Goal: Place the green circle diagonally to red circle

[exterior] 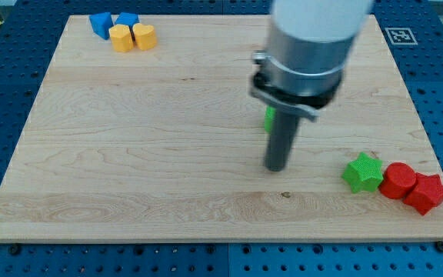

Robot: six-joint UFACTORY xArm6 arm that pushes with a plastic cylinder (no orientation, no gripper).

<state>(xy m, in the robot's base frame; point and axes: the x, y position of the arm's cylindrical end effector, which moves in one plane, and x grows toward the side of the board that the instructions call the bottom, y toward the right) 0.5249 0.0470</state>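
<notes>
The green circle [268, 118] shows only as a thin green sliver near the board's middle right, mostly hidden behind my rod. My tip [274, 168] rests on the board just below it. The red circle [398, 181] sits at the view's lower right, between a green star [363, 172] on its left and a red star [427, 193] on its right, all close together. My tip stands well to the left of that group.
At the view's top left sit two blue blocks [101, 24] [128, 19] and two yellow blocks [121, 37] [144, 35], clustered together. The wooden board [129, 154] lies on a blue perforated table. The arm's large grey body hangs over the upper middle right.
</notes>
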